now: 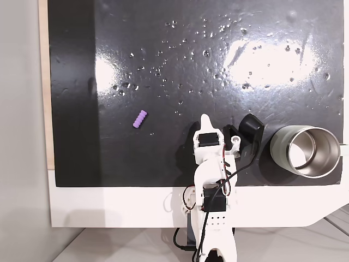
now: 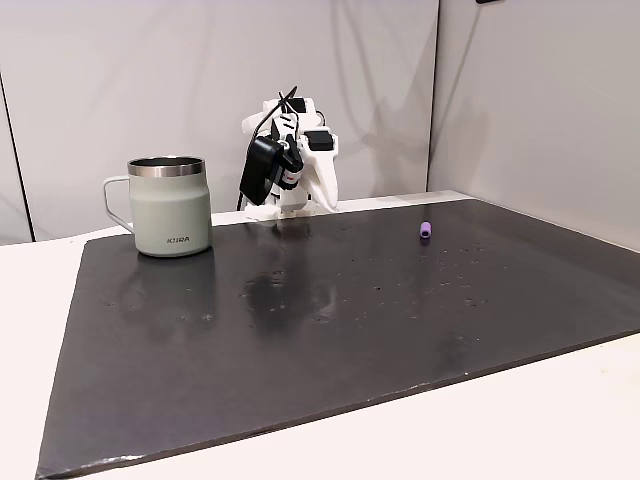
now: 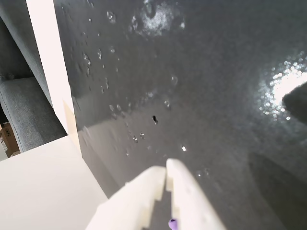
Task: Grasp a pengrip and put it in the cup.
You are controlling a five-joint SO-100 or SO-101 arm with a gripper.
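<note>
Item, white gripper: nearest the wrist camera, entering from the bottom edge, its two pale fingers pressed tip to tip with nothing between them, so the jaws are closed and empty. A small purple speck sits at the bottom edge between the fingers' lower parts; what it is cannot be told.

Item, black mat: glossy, dotted with small bubbles or droplets, with bright glare patches. In a fixed view from above the mat covers most of a white table; in the low fixed view the mat lies flat and wide on the same table.

Item, pengrip: light purple, ribbed, lying on the mat at a slant, left of the arm and well apart from it in the view from above. In the low fixed view the pengrip rests toward the right, far side of the mat, untouched.

Item, cup: pale grey-green outside, shiny steel inside, upright near the mat's right edge in the view from above, just right of the arm. In the low fixed view the cup shows a handle on its left and stands left of the arm.

Item, arm: white with black motors, folded over the mat's near edge; in the low fixed view the arm sits at the far edge.
</note>
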